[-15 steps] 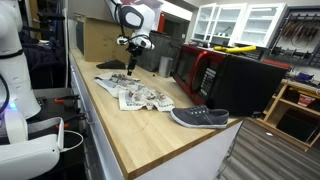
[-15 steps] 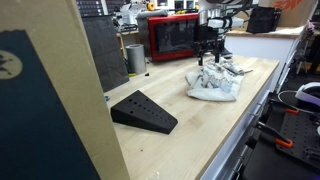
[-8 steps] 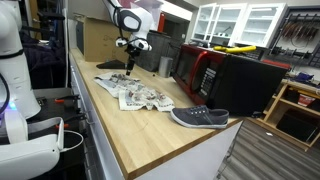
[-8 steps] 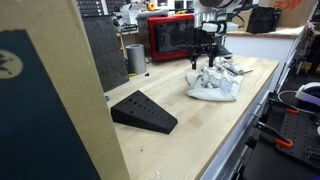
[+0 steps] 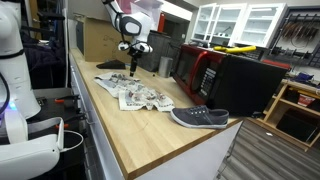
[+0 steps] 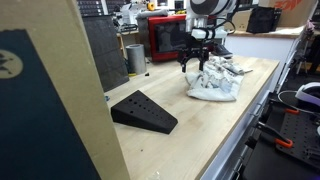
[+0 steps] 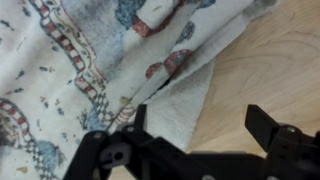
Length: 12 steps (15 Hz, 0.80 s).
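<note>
Workshop setting: shelving, cabinets and tool racks surround a long wooden workbench (image 5: pixel 150 140), which carries everything described below.

1. A red-fronted microwave (image 5: pixel 200 70) stands to one side of the gripper, at the back of the bench and well apart from it.
2. A printed cloth (image 5: pixel 140 95) lies crumpled on the wood, directly under the gripper and spreading away from it toward the open end of the bench. Its long axis runs along the length of the bench. In the wrist view the cloth (image 7: pixel 90 60) fills most of the picture; its hemmed edge runs on a diagonal, with bare wood beyond it.
3. A grey shoe (image 5: pixel 200 117) lies on its sole past the far end of the cloth, well apart from the gripper.
4. A black wedge-shaped block (image 6: pixel 143 111) sits on the bench, well apart from the gripper, on the side away from the cloth.
5. A metal cup (image 6: pixel 135 58) stands near the microwave, apart from the gripper.

End effector: the gripper (image 5: pixel 133 62) hangs pointing straight down over the near end of the cloth, just above it and apparently not touching. The jaws are spread wide and hold nothing. In the wrist view one finger is over the cloth's edge, the other over bare wood.
</note>
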Available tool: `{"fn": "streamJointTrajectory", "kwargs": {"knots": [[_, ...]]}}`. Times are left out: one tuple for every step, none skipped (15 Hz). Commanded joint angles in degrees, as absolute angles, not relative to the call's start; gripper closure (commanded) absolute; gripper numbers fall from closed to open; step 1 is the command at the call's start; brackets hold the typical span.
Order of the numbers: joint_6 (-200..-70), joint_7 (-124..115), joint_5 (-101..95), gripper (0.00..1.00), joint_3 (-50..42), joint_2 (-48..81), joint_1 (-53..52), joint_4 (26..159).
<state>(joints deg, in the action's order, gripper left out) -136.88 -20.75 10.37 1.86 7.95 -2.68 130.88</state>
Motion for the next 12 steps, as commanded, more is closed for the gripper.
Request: {"fn": "streamJointTrajectory", "kwargs": {"knots": [[-138.57,-24.12,9.13,0.0,1.38,11.76,-3.44,127.19],[-138.99,-24.93,8.61,0.0,1.19,12.61,-3.58,126.56],[-139.29,-25.45,8.29,0.0,1.05,13.31,-3.7,126.0],[-139.81,-26.02,7.75,0.0,0.81,14.19,-3.84,125.41],[-140.11,-26.6,7.41,0.0,0.61,14.86,-3.96,124.87],[-140.23,-27.01,6.92,0.0,0.35,15.51,-4.04,124.29],[-140.23,-27.61,6.32,0.0,0.06,16.01,-4.13,123.85],[-139.19,-27.72,5.72,0.0,-0.39,16.21,-3.98,123.32],[-138.59,-28.28,5.15,0.0,-0.81,16.5,-4.07,122.91],[-136.83,-27.45,5.2,0.0,-1.2,15.96,-3.61,122.88],[-136.01,-27.12,5.09,0.0,-1.54,15.93,-3.46,122.67],[-134.48,-27.03,4.96,0.0,-1.93,15.85,-3.29,122.29]]}}
